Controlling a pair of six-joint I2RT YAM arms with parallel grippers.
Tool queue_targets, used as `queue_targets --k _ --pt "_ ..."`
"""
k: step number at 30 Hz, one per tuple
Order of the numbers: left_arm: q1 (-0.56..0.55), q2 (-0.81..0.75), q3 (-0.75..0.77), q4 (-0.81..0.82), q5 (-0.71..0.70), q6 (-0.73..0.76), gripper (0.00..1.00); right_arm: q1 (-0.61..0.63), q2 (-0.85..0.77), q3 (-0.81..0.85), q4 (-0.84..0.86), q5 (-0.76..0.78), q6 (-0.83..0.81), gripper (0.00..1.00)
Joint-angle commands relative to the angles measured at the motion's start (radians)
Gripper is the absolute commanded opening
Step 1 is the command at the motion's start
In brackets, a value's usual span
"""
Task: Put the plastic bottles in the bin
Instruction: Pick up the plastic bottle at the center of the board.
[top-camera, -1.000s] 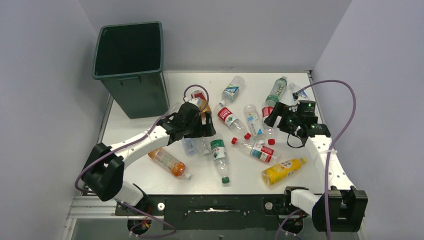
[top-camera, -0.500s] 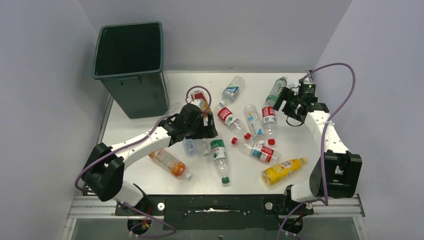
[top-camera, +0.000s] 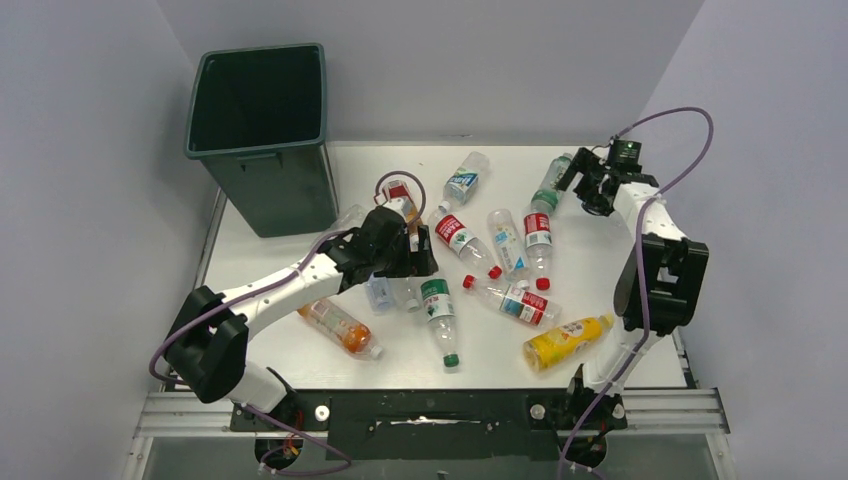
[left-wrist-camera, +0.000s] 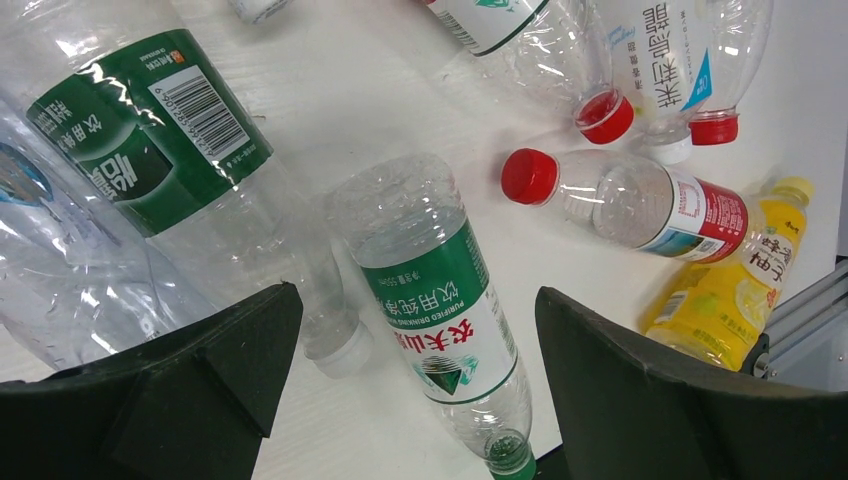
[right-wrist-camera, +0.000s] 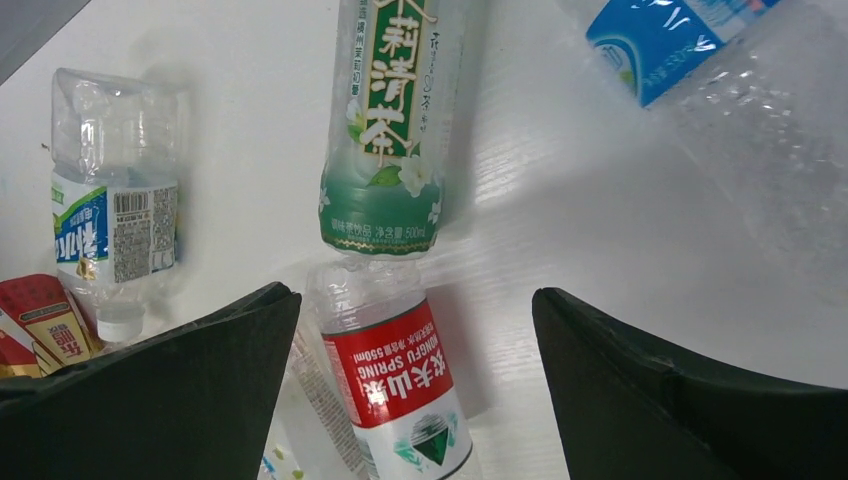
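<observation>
Several plastic bottles lie scattered over the white table (top-camera: 600, 270). The dark green bin (top-camera: 258, 130) stands at the far left, open. My left gripper (top-camera: 416, 260) is open and empty, low over the middle cluster. In the left wrist view a green-labelled bottle (left-wrist-camera: 440, 330) lies between its jaws (left-wrist-camera: 415, 385), with a larger green-labelled bottle (left-wrist-camera: 150, 120) to the left. My right gripper (top-camera: 575, 185) is open and empty at the far right, by a green tea bottle (top-camera: 552, 186). The right wrist view shows that tea bottle (right-wrist-camera: 390, 130) and a red-labelled bottle (right-wrist-camera: 395, 380) between its jaws (right-wrist-camera: 415, 390).
An orange bottle (top-camera: 338, 325) and a yellow bottle (top-camera: 565, 340) lie near the front. A red-capped bottle (top-camera: 515, 300) lies between them. Grey walls close in the table on three sides. The right arm's purple cable (top-camera: 690, 130) loops near the right wall.
My right arm has swung back and to the right, carrying its open gripper from the mid-right bottles to the far right corner. My left gripper has barely moved.
</observation>
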Motion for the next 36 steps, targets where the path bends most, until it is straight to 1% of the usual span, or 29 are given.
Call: queue_targets --k 1,5,8,10,17,22,26,27,30,33,35,36 --pt "-0.003 -0.004 0.055 0.039 -0.021 0.023 0.88 0.015 0.061 0.074 0.06 -0.046 0.033 0.91" --pt "-0.002 -0.045 0.011 0.098 -0.045 0.006 0.88 0.028 0.129 0.112 0.085 -0.055 0.046 0.91" --pt "0.017 -0.087 -0.04 0.176 0.006 -0.02 0.88 0.039 0.17 0.144 0.099 -0.06 0.051 0.91" --pt "0.039 -0.102 -0.072 0.24 0.081 -0.024 0.88 0.044 0.199 0.169 0.101 -0.061 0.054 0.91" --pt "0.046 -0.075 -0.055 0.231 0.073 -0.019 0.88 0.058 0.294 0.256 0.084 -0.06 0.066 0.91" --pt "0.045 -0.095 -0.066 0.257 0.059 -0.025 0.88 0.065 0.345 0.293 0.053 -0.036 0.062 0.91" --pt "0.048 -0.084 -0.016 0.198 0.061 -0.018 0.88 0.069 0.375 0.292 0.046 -0.029 0.058 0.9" --pt "0.047 -0.076 0.0 0.181 0.065 -0.015 0.88 0.073 0.382 0.29 0.047 -0.031 0.057 0.89" --pt "0.046 -0.053 0.022 0.169 0.09 0.002 0.89 0.08 0.398 0.286 0.053 -0.035 0.054 0.79" --pt "0.042 -0.047 0.002 0.197 0.105 -0.005 0.89 0.084 0.398 0.287 0.058 -0.039 0.052 0.64" --pt "0.043 -0.048 -0.003 0.193 0.105 -0.015 0.88 0.082 0.389 0.294 0.055 -0.036 0.041 0.56" --pt "0.043 -0.048 0.002 0.186 0.105 -0.016 0.89 0.082 0.387 0.302 0.048 -0.032 0.034 0.54"
